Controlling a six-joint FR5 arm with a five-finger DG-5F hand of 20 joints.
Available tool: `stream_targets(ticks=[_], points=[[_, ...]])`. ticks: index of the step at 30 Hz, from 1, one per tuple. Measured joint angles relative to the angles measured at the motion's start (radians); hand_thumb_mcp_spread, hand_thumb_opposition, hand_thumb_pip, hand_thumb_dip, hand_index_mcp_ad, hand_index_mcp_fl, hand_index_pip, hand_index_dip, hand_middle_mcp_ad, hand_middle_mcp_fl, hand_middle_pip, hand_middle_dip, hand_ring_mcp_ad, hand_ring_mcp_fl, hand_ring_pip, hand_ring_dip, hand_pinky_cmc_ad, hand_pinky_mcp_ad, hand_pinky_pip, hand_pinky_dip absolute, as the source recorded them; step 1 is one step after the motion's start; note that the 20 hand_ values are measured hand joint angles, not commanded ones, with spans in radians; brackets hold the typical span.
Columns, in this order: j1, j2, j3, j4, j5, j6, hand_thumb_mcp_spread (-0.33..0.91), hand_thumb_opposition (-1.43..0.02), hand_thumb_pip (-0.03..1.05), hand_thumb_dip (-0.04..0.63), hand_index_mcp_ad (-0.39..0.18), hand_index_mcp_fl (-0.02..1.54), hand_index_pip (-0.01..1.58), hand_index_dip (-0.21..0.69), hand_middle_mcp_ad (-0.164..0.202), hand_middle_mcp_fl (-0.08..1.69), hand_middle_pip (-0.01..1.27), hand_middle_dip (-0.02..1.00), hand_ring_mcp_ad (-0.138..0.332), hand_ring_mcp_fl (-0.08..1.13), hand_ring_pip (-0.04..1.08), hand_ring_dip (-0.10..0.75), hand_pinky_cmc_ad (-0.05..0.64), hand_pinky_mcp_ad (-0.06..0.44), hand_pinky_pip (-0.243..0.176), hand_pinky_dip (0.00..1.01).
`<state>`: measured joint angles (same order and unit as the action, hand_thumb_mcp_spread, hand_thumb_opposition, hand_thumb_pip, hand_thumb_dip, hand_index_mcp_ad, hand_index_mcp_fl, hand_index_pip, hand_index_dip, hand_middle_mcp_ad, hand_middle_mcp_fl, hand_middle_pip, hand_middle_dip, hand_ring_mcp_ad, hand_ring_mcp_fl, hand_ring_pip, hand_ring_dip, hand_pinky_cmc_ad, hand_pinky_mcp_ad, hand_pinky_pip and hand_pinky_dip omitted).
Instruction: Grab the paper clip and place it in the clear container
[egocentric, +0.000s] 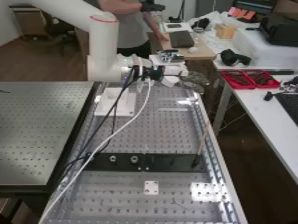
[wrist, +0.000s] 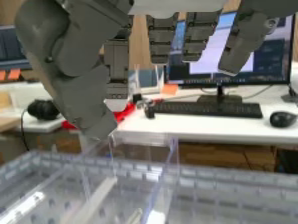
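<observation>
Perforated table (egocentric: 166, 131) lies below. I find the hand (wrist: 70, 62) empty, fingers apart; careless lowering could knock the clear container (wrist: 170, 167).

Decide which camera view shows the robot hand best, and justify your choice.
The wrist view: the robot hand is close up there, its separate fingers easy to tell apart. The high view shows it small, at the end of the arm.
</observation>
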<state>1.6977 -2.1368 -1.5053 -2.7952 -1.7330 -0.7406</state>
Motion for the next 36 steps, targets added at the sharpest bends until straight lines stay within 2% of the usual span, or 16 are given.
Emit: stream_targets(ticks=[1,6,10,21,28,36], points=[[-0.001,0.014,-0.009,0.010,-0.001,0.003,0.40,-0.85,0.67,0.283,-0.209,0.02,1.26,0.087,0.049,-0.01,0.12,0.18,0.112,0.00,0.07,0.113,0.326,0.262,-0.075,0.31],[-0.009,0.121,-0.068,0.055,-0.007,0.019,0.40,-0.85,0.66,0.286,-0.209,0.02,1.26,0.091,0.049,-0.01,0.12,0.18,0.112,0.00,0.07,0.113,0.326,0.262,-0.075,0.31],[-0.024,0.190,-0.096,0.056,-0.014,0.036,0.40,-0.85,0.66,0.286,-0.209,0.02,1.25,0.091,0.049,-0.01,0.12,0.18,0.112,0.00,0.07,0.113,0.326,0.262,-0.075,0.31],[-0.111,0.324,-0.122,-0.085,-0.016,0.057,0.40,-0.85,0.62,0.283,-0.209,0.02,1.16,0.108,0.049,-0.01,0.12,0.18,0.113,0.00,0.07,0.113,0.326,0.262,-0.075,0.33],[-0.152,0.389,-0.154,-0.128,0.057,0.041,0.40,-0.85,0.60,0.283,-0.209,0.02,1.13,0.119,0.049,0.00,0.12,0.18,0.113,0.00,0.07,0.113,0.326,0.265,-0.075,0.34],[-0.204,0.429,-0.183,-0.165,0.111,0.068,0.40,-0.85,0.60,0.286,-0.211,0.02,1.12,0.126,0.049,-0.01,0.12,0.18,0.113,0.00,0.07,0.117,0.326,0.262,-0.075,0.35]])
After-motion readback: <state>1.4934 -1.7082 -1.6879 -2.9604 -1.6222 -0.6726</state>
